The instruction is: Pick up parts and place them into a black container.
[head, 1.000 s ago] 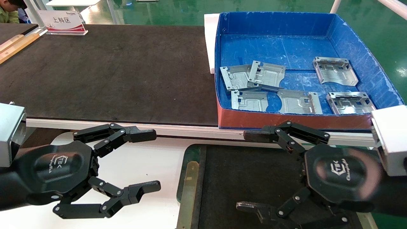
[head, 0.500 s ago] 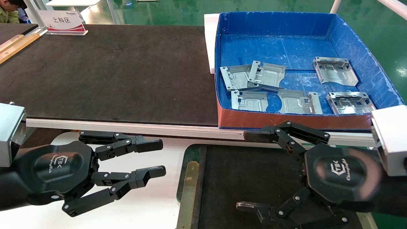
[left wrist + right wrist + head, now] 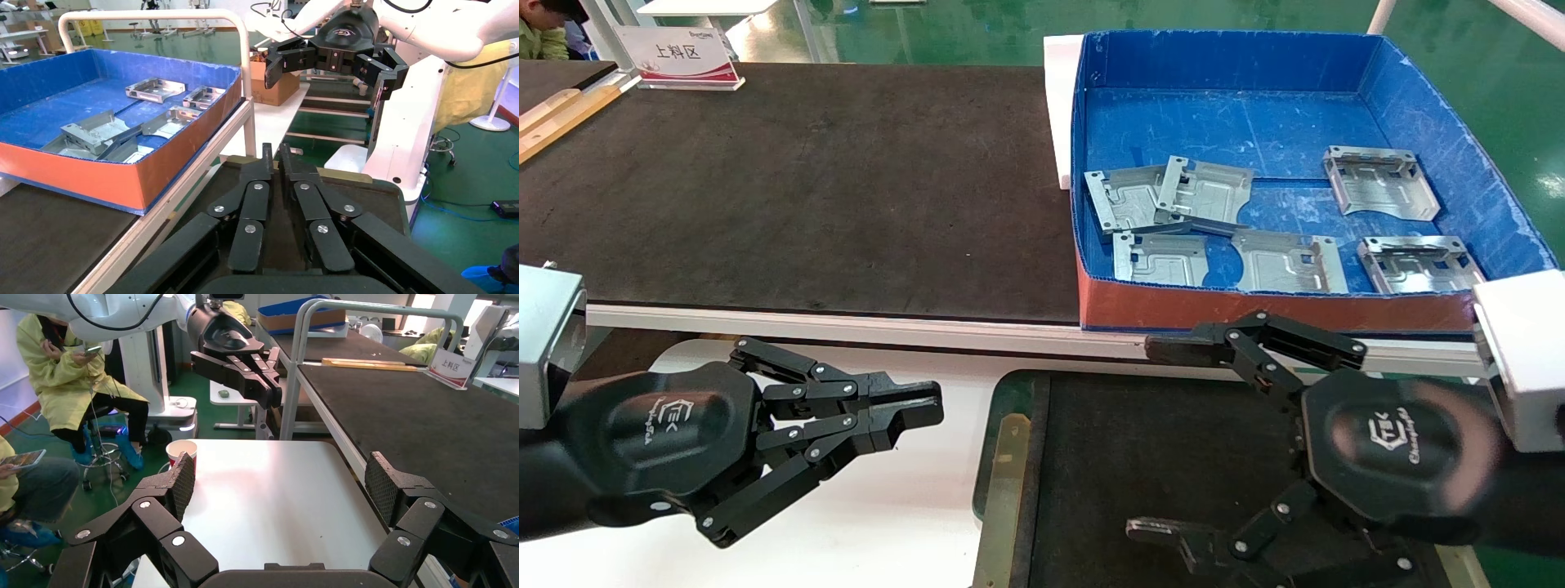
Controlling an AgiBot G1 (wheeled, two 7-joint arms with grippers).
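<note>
Parts [image 3: 1204,192]: six lie in the blue box [image 3: 1434,106] on the worktop [image 3: 789,188].
Container [image 3: 1140,457]: under the right gripper.
Sign [image 3: 678,55]: reads "上料区".
Left gripper [image 3: 919,412]: fingers closed together, empty, over the white surface [image 3: 911,523].
Right gripper [image 3: 1152,437]: fingers spread wide, empty.

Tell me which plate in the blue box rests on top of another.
The second plate from the left in the back row: its left edge overlaps its neighbour. The others lie flat, separate.

Left hand [image 3: 275,160] fingers pressed together, holding nothing, above the white surface. Blue box [image 3: 183,159] on the bench holds six parts [image 3: 92,131]. Right hand [image 3: 330,67] beyond, fingers spread.
</note>
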